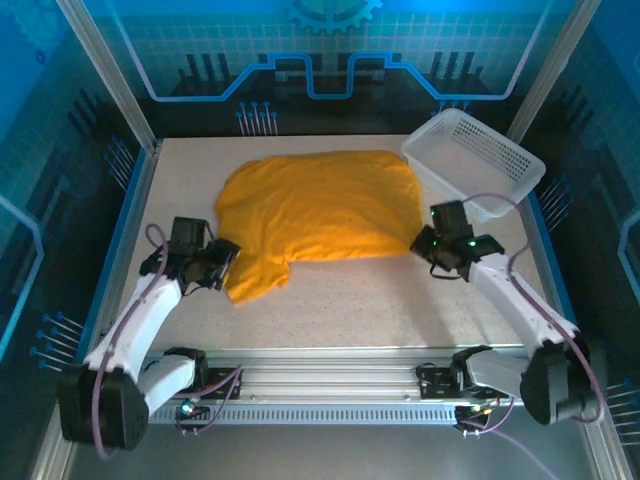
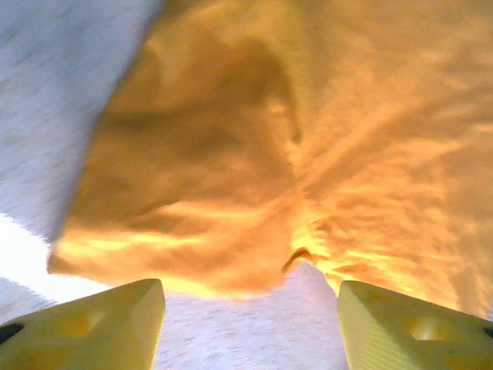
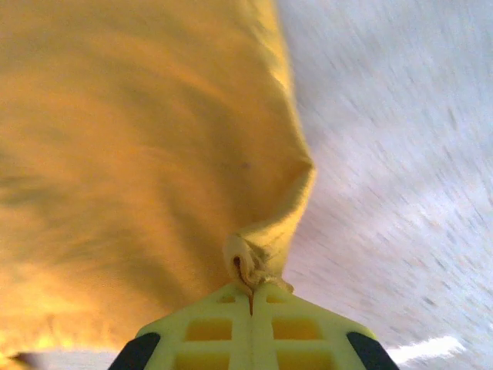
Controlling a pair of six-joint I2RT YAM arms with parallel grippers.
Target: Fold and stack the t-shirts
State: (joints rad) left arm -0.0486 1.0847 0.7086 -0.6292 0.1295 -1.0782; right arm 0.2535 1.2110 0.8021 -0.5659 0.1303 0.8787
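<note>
Orange-yellow thin cloth t-shirt [image 1: 320, 205] lies spread on the speckled worktop [image 1: 380, 300]. Right fingers [image 3: 208, 331] pinch its 3 o'clock corner [image 3: 250, 266], likely to lift a fold; left fingers [image 2: 100, 327] stand wide at the 8 o'clock sleeve [image 1: 255, 278].

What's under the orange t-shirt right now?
The t-shirt lies on the speckled table, which shows around it. The right gripper is shut on its near right corner. Anything beneath the cloth is covered and cannot be seen.
</note>
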